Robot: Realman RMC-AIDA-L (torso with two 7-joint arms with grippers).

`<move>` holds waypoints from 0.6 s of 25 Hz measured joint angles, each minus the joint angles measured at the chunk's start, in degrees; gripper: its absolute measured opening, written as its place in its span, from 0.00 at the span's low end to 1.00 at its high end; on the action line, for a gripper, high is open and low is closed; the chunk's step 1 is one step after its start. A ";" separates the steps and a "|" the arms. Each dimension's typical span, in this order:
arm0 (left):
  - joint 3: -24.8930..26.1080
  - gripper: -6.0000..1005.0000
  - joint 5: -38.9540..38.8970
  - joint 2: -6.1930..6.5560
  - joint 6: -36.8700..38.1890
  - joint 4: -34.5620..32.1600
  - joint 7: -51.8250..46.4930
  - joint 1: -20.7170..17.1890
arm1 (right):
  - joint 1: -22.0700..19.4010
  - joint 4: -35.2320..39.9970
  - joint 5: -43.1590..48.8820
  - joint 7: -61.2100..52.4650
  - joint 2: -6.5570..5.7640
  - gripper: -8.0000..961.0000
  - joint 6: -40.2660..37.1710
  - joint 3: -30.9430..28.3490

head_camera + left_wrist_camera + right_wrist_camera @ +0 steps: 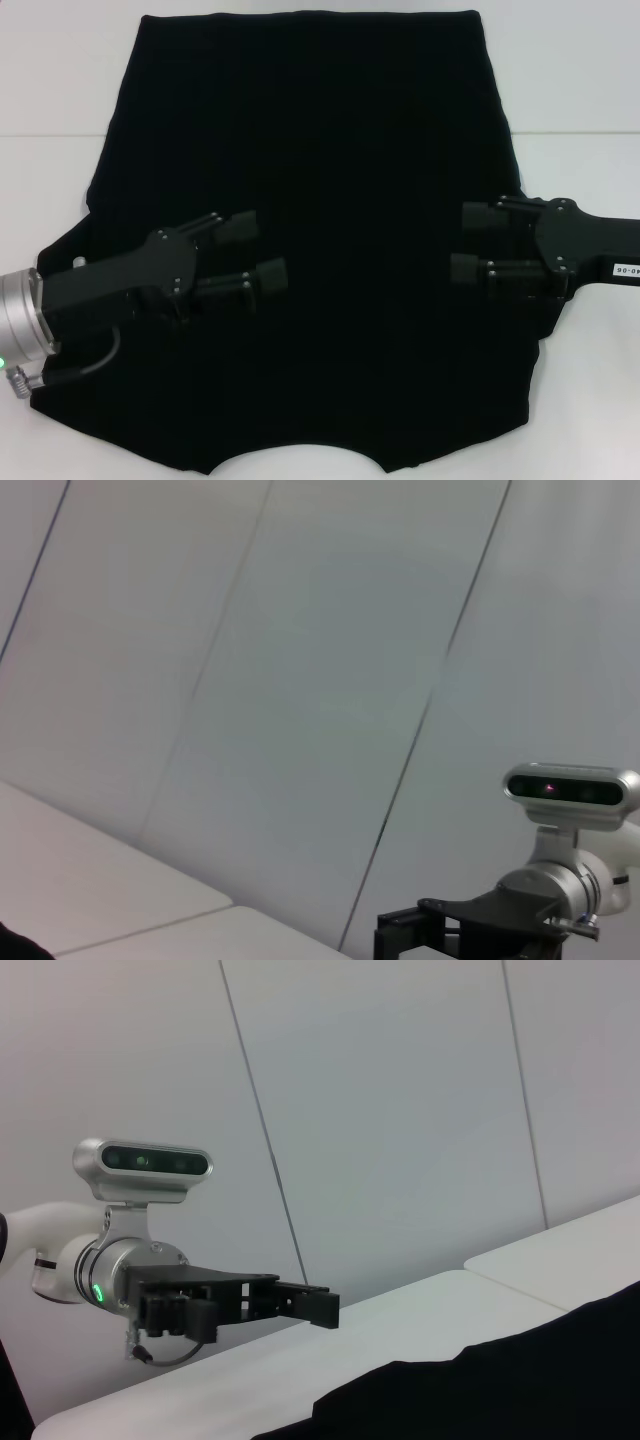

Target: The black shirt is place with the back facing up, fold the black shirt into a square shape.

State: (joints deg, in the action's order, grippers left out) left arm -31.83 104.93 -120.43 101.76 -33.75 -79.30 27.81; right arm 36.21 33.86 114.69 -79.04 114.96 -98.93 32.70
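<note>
The black shirt lies flat across the middle of the white table, its neckline at the near edge and its hem toward the far edge. The left gripper and right gripper face each other across its midline, the left one nearer to it. Both have their jaws parted and hold nothing; they seem to hover above the cloth, though contact is hard to judge.

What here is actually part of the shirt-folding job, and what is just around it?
Part of the job:
- black shirt, spread flat
- left gripper, open, over the shirt
- right gripper, open, over the shirt

Just around:
- white table
- grey wall panels
</note>
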 joint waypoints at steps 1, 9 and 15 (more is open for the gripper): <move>0.18 0.92 -0.10 0.01 -0.34 0.00 -0.30 -0.08 | 0.00 0.00 0.00 -0.07 0.00 0.90 0.02 -0.02; 1.61 0.91 0.93 0.97 -11.26 -2.29 -10.36 -1.26 | 0.50 -0.24 0.00 -0.47 0.16 0.90 0.26 -0.10; 4.48 0.91 6.79 2.86 -19.30 -7.96 -23.92 -1.45 | 1.01 0.11 -0.07 -1.68 0.82 0.90 1.08 -0.10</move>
State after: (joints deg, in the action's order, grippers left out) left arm -27.35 111.72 -117.57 82.46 -41.71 -103.22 26.36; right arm 37.21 33.97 114.63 -80.72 115.78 -97.85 32.60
